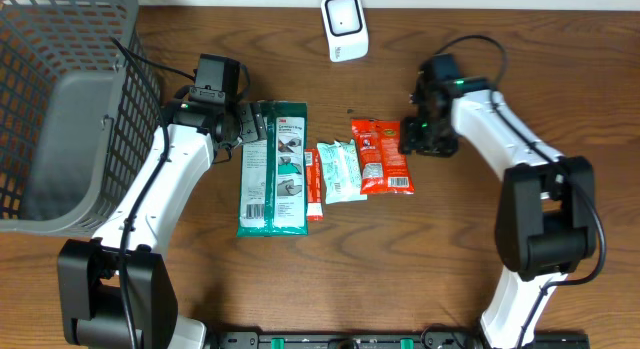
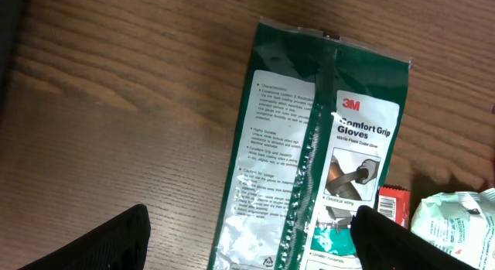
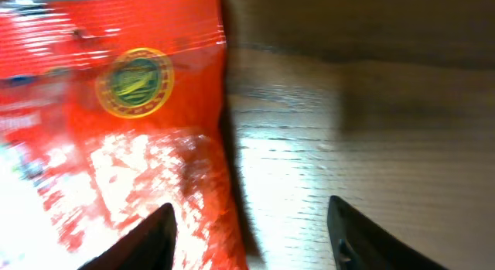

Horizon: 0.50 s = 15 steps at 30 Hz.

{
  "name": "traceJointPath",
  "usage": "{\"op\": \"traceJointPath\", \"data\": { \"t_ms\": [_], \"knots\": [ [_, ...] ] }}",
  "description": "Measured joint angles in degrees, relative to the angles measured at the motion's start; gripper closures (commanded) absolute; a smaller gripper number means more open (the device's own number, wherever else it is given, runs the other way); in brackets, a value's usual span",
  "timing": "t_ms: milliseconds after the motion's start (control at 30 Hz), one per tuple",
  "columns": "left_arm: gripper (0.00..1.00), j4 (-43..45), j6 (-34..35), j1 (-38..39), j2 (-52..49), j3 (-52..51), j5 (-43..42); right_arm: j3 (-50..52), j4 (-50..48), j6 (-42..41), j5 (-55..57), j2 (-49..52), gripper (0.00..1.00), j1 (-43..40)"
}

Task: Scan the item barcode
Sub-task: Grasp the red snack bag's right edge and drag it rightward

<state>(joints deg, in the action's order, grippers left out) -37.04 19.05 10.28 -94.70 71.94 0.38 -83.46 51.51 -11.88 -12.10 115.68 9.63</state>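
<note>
Right gripper [image 1: 411,137] hangs released just right of the red pouch [image 1: 383,157], mid-table. Left gripper [image 1: 248,122] is spread wide over the gloves [image 1: 276,169]. The risk: slick film could slip or fold in a pinch, hiding the barcode from the far scanner [image 1: 343,27].

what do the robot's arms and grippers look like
The left arm and right arm have white shells with black joints and bases, each trailed by a thin black cable. The left gripper and right gripper are black, with blunt fingers.
</note>
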Motion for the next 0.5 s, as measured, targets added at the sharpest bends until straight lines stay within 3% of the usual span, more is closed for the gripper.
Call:
{"op": "traceJointPath", "data": {
  "t_ms": [233, 367, 467, 500],
  "knots": [
    [0.16, 0.0, 0.0, 0.0, 0.0, 0.0, 0.0, 4.31, -4.35, 5.77, -13.44, -0.11, 0.33, -4.74],
    [0.16, -0.04, 0.0, 0.0, 0.0, 0.0, 0.0, 12.48, -17.81, 6.62, -21.44, -0.94, 0.4, -4.74],
    [0.16, 0.04, 0.0, 0.0, 0.0, 0.0, 0.0, 18.14, -28.46, 7.06, -27.96, -1.51, 0.58, -4.63],
    [0.16, 0.0, 0.0, 0.0, 0.0, 0.0, 0.0, 19.26, -30.1, 7.04, -29.88, -1.51, 0.72, -4.59]
  ]
}}
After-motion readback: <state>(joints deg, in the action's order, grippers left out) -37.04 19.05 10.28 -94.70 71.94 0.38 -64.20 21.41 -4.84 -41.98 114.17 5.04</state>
